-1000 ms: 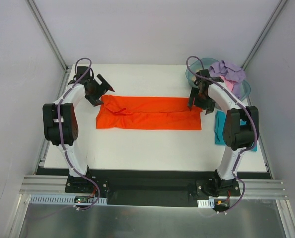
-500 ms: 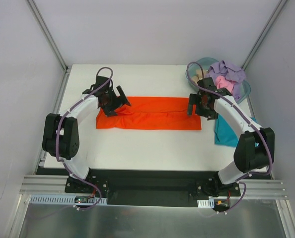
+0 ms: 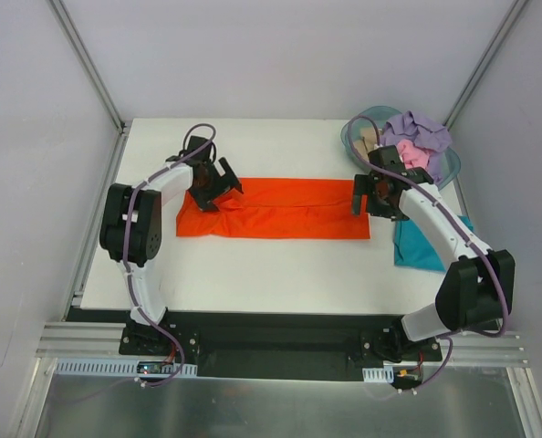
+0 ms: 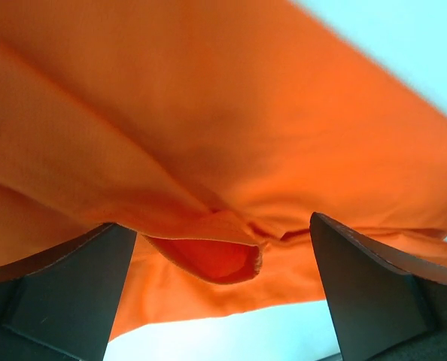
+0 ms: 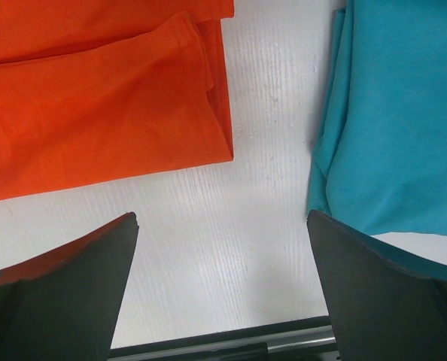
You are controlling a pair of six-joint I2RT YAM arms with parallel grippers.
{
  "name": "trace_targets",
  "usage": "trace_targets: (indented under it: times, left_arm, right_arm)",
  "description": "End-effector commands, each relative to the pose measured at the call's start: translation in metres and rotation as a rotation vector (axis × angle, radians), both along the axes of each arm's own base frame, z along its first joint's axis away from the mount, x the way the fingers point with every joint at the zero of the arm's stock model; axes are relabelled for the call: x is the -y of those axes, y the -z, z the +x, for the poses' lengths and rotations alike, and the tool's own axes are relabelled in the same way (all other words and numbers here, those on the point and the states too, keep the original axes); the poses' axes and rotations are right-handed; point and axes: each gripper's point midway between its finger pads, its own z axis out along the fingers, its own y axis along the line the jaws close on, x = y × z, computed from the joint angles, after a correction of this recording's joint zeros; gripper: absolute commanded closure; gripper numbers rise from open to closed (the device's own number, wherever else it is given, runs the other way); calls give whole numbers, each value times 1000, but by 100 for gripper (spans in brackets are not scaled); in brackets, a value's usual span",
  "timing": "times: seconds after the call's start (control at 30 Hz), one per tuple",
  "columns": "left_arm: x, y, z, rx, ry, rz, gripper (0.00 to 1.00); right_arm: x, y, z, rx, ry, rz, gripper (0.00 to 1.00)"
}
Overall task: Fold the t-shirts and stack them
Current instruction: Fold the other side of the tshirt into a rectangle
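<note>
**Orange strip lies crosswise, an open gripper above each end**

The orange t-shirt point(image 3: 276, 208) lies flat on the table point(image 3: 280, 274) as a long band, its long axis running left to right between the two arms. The left gripper point(image 3: 212, 182) hangs over the band's left end and the right gripper point(image 3: 373, 193) over its right end, so each arm is nearer to its own end. Both have their fingers spread wide and hold nothing.

The left wrist camera sits very close to the cloth, with a raised fold of orange between its fingers. The right wrist camera looks down on bare table, the orange corner to one side and the teal t-shirt point(image 3: 415, 245) to the other, the two cloths apart.

The left arm bows outward and hooks in towards the centre. The right arm stretches diagonally from its base, wrist pointing down. The lavender point(image 3: 422, 130) and pink point(image 3: 410, 151) shirts sit heaped in the tub point(image 3: 358, 137) at the far right.
</note>
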Motion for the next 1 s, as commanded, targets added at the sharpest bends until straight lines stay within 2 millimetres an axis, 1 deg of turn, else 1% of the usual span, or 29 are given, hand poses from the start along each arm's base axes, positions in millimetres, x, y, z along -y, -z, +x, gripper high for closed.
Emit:
trace_targets:
  times: [0.0, 0.03, 0.07, 0.1, 0.13, 0.17, 0.2, 0.23, 0.27, 0.3, 0.33, 0.37, 0.4, 0.47, 0.5, 0.53, 0.57, 0.6, 0.67, 0.7, 0.73, 0.77, 0.8, 0.83, 0.87, 0.9, 0.93, 0.97]
  left_arm:
    - [2, -20, 41, 102, -23, 48, 1]
    - [1, -22, 49, 119, -23, 62, 1]
    - [5, -34, 61, 156, -17, 52, 1]
    - [7, -30, 66, 152, -7, 48, 1]
    - [10, -32, 72, 163, -3, 46, 1]
    - [14, -42, 84, 197, 4, 38, 1]
    - [14, -30, 90, 184, 8, 51, 1]
    - [18, -28, 96, 192, 29, 51, 1]
    - [25, -40, 108, 227, 46, 25, 1]
    - [30, -28, 112, 209, 68, 10, 1]
    - [40, -30, 113, 211, 103, -31, 1]
    - [48, -37, 117, 233, 126, -43, 1]
    - [52, -38, 117, 244, 150, -39, 1]
    - [55, -43, 115, 270, 175, -6, 1]
    - [53, -55, 115, 303, 186, 15, 1]
    - [52, -60, 113, 314, 191, 29, 1]
    - [47, -62, 113, 325, 180, 57, 1]
    - [43, -76, 114, 358, 178, 76, 1]
    - [34, -88, 117, 391, 157, 119, 1]
    - [33, -104, 117, 424, 156, 123, 1]
    - [33, -111, 117, 440, 155, 123, 0]
    - [32, -116, 115, 446, 154, 121, 1]
    - [33, -128, 112, 467, 156, 110, 1]
    - [33, -132, 109, 471, 156, 105, 1]
    - [31, -126, 103, 451, 157, 106, 1]
    - [31, -135, 96, 461, 153, 92, 1]
    - [30, -134, 91, 452, 151, 90, 1]
    - [28, -119, 78, 407, 153, 89, 1]
  right_arm:
    - [10, -20, -4, 61, -3, -25, 1]
    - [11, -20, -5, 62, -5, -27, 1]
    - [11, -22, -4, 70, -5, -29, 0]
    - [14, -22, -5, 70, 3, -40, 1]
    - [16, -23, -5, 69, 5, -47, 0]
    - [17, -25, -6, 74, 9, -50, 0]
    - [20, -24, -6, 73, 16, -59, 0]
    - [20, -26, -6, 79, 18, -59, 0]
    - [21, -26, -6, 81, 21, -57, 0]
    - [20, -27, -6, 82, 19, -53, 0]
    - [20, -30, -6, 90, 19, -47, 0]
    - [19, -30, -5, 93, 18, -44, 1]
    - [18, -31, -5, 97, 9, -37, 0]
    - [14, -32, -3, 109, -10, -19, 1]
    - [9, -30, -3, 105, -26, 3, 1]
    - [6, -30, -3, 106, -35, 20, 1]
    - [2, -30, 1, 114, -72, 29, 0]
    - [-6, -29, 1, 108, -101, 66, 1]
    - [-18, -27, 8, 110, -142, 101, 0]
    - [-29, -29, 11, 109, -171, 139, 0]
    - [-37, -22, 15, 89, -182, 157, 0]
    - [-46, -22, 20, 96, -204, 184, 1]
    - [-67, -20, 19, 80, -260, 255, 1]
    - [-78, -12, 22, 54, -282, 277, 1]
    - [-87, -9, 26, 52, -307, 296, 1]
    - [-98, -6, 29, 44, -327, 312, 1]
    - [-104, 3, 37, 19, -324, 316, 1]
    - [-110, 5, 44, 22, -318, 338, 0]
